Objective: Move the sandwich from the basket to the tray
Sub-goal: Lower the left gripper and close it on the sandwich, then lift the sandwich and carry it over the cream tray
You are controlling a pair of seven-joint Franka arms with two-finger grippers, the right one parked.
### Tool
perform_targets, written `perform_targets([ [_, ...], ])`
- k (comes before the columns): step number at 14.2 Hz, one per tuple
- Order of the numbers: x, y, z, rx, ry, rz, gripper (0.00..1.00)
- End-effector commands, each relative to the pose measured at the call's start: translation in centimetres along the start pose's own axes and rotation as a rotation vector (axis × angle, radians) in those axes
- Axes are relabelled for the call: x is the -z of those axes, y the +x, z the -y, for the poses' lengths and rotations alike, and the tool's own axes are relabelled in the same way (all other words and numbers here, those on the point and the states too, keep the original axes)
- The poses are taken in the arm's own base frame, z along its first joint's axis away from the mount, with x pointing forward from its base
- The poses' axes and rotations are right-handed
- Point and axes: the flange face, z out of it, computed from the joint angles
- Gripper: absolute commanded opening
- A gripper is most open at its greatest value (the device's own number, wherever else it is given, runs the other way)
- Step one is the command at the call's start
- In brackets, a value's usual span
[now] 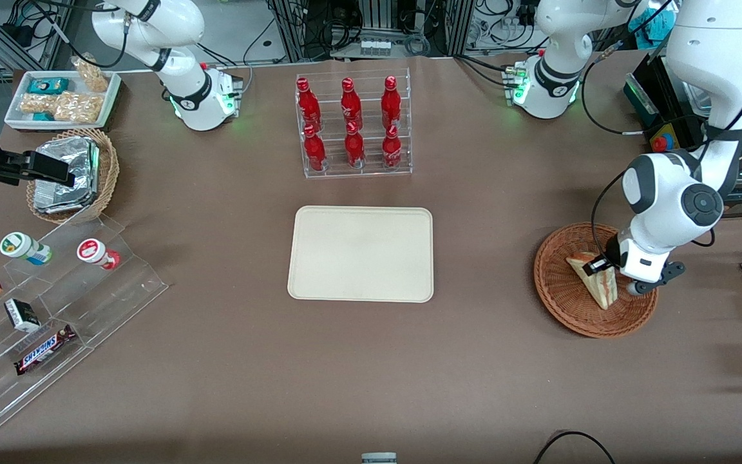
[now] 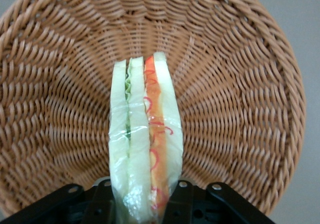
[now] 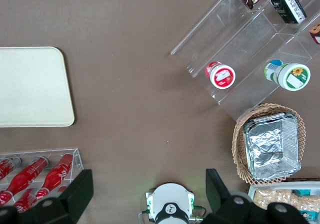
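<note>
While the gripper (image 1: 609, 274) sits low inside the basket (image 1: 567, 306), the sandwich (image 1: 595, 281) stands on edge between its two fingers (image 2: 187, 199). In the wrist view the fingers sit tight against both bread sides at one end of the wedge, so the jaws look closed on it, only as wide as the sandwich is thick. The sandwich is not out of the basket; I cannot tell if it rests on the weave or hangs just above it. Its long side runs straight away from the gripper, across the basket floor, and the orange and green layers face up at the wrist camera. In the front view the wedge runs from its top end under the gripper down to its point nearer the camera. The tray (image 1: 361, 253) lies flat and bare in the middle of the table, well apart from the basket, toward the parked arm's end. To get there, the sandwich has to go up over the basket rim first, then sideways. Since the hold is at one end, the other end may sag or swing.
</note>
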Motion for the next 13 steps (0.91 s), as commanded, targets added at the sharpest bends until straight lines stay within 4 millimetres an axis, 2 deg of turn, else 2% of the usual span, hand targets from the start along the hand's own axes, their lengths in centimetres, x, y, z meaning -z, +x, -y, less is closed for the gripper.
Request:
perform_targets([
  [1,3.8,-2.0,-3.0,-0.056,0.037,0.019,0.17],
  [3,5.4,-4.6,-6.0,-0.096,0.073,0.058,0.17],
  [4,6.1,-6.2,-8.3,-0.137,0.09,0.076,0.17],
  [7,6.7,-12.7,-18.5,-0.205,0.122,0.089,0.17],
  [11,4.3,-20.0,-30.7,-0.28,0.096,0.088,0.16],
  [12,3.1,-21.9,-33.8,-0.282,0.092,0.092,0.16],
  [13,2.3,-23.1,-36.1,-0.28,0.083,0.091,0.16],
])
